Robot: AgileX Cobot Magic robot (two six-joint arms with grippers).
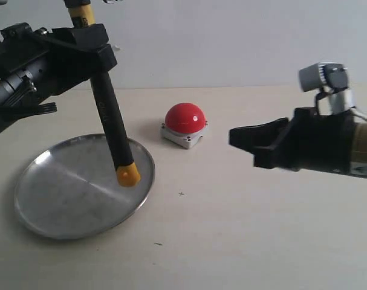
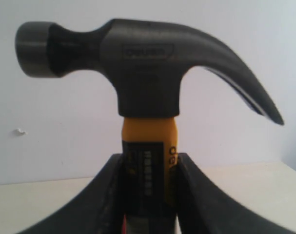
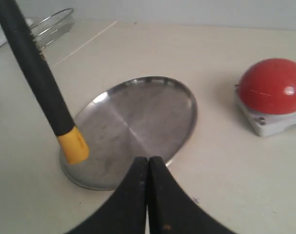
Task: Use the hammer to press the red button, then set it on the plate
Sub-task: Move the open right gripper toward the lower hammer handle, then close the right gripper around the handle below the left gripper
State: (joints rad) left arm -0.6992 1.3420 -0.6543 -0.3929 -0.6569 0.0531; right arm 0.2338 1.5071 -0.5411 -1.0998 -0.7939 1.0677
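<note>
Left claw (image 2: 148, 165) grips hammer (image 1: 110, 121) by its yellow neck, head up, handle tip over plate (image 1: 62, 199) rim. Head-heavy and rigid, so the neck hold looks steady. Right claw (image 3: 148, 163) pinched closed, empty, well off the plate.

in the exterior view the top edge is cutting off the dark metal head of the black-handled, yellow-necked claw hammer (image 1: 113, 130), and the black left gripper (image 1: 100, 55) is covering the handle where it is clamping it. the white lettering on the handle is showing too small to read. the handle is hiding a strip of the wide, round, brushed-silver metal plate (image 1: 62, 199). in the left wrist view the print on the yellow neck is blurring out. in the right wrist view the picture's edge is clipping the light-grey base of the glossy red dome button (image 3: 272, 85), and a wire object (image 3: 52, 24) is sitting partly behind the handle, too unclear to name.
</note>
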